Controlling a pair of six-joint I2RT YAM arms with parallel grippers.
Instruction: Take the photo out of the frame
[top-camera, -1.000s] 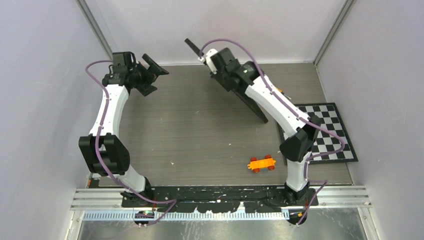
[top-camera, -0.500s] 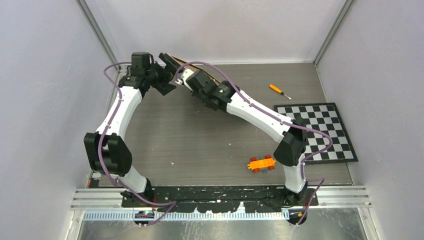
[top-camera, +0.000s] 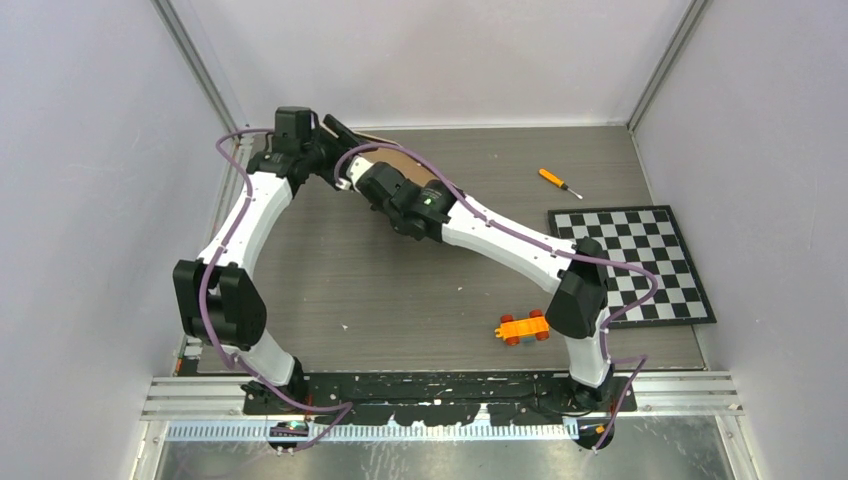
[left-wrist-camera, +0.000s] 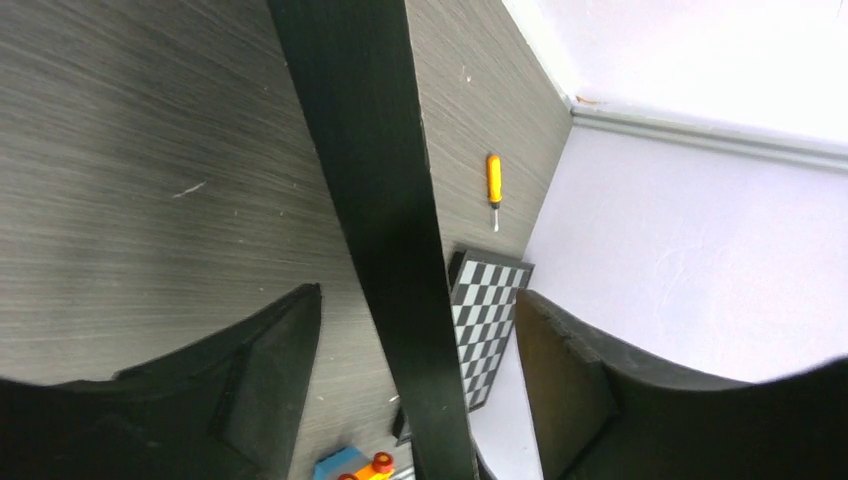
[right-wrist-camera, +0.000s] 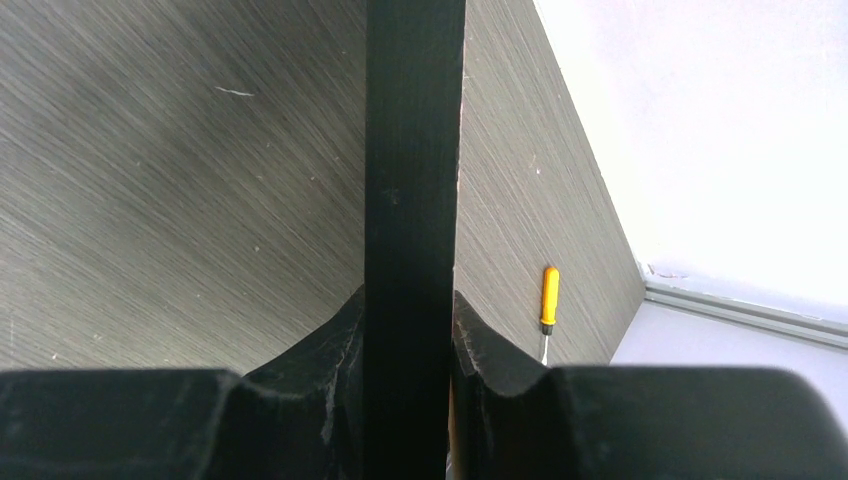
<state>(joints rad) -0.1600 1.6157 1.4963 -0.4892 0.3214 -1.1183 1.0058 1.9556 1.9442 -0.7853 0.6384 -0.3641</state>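
Top view, clock directions taken from the middle of the counter, 12 o'clock at the far wall.

Nearest, at 5 o'clock, an orange toy car stands on the counter just beside the right arm. At 3 o'clock a checkerboard mat lies flat against the right wall. At 2 o'clock, beyond the mat and apart from it, lies an orange-handled screwdriver.

At 11 o'clock, near the far left corner, is the frame. It is tilted, with its brown back turned up toward the camera. Whether its lower edge touches the counter cannot be told. The photo is hidden in all views.

The right jaws are clamped on the frame. In the right wrist view its black edge fills the space between the fingers, which press it from both sides.

Farthest, the left arm meets the frame at its far left end. The left jaws stand apart. In the left wrist view the black edge passes between the fingers with a gap on each side.
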